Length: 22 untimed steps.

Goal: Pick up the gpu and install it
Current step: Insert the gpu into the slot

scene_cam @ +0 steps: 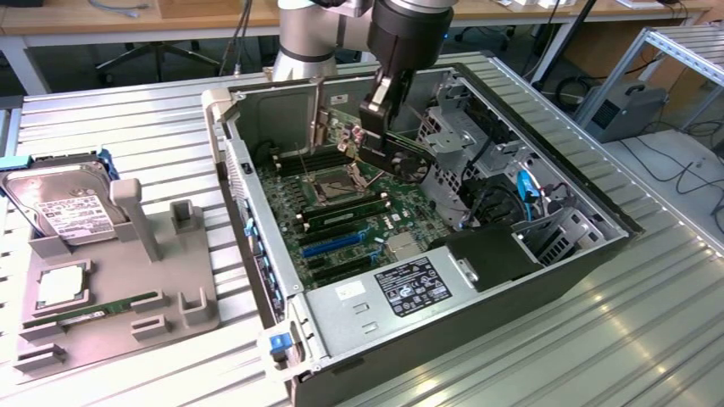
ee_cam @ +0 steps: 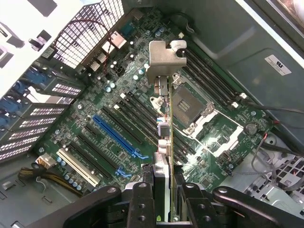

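Inside the open computer case, up over the green main board, our one arm's claw holds the graphics card. Two black fingers are closed on the card, one on each flat side. So the card is not off to any side of the claw. It sits right in the claw's grip.

From the wrist we look along the thin edge of the card. Its long side runs straight out from the claw over the board. The silver end plate is the part farthest from the claw.

We think the card hangs in the air and is not in any slot yet. The blue slot lies on one side of it. The square chip socket lies on the other.
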Each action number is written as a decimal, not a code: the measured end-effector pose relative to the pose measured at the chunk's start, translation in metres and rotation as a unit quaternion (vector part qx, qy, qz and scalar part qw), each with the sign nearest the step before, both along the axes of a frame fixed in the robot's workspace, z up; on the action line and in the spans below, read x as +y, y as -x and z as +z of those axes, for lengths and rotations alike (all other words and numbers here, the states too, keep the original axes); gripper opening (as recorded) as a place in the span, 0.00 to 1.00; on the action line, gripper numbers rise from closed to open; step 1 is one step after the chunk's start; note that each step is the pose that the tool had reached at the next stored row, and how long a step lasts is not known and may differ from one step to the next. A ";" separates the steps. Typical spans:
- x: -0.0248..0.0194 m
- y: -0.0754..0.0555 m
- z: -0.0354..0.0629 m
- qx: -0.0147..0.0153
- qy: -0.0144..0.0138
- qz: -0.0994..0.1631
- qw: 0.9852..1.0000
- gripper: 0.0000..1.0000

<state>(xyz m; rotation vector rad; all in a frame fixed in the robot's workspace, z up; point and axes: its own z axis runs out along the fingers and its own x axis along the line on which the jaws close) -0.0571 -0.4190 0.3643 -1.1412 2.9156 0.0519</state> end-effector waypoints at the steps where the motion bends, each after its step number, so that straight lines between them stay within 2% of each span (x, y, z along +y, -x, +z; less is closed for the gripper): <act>1: 0.0000 0.000 0.0000 0.000 0.000 0.001 1.000 0.27; 22: 0.0000 0.000 -0.0008 0.000 0.001 0.018 1.000 0.27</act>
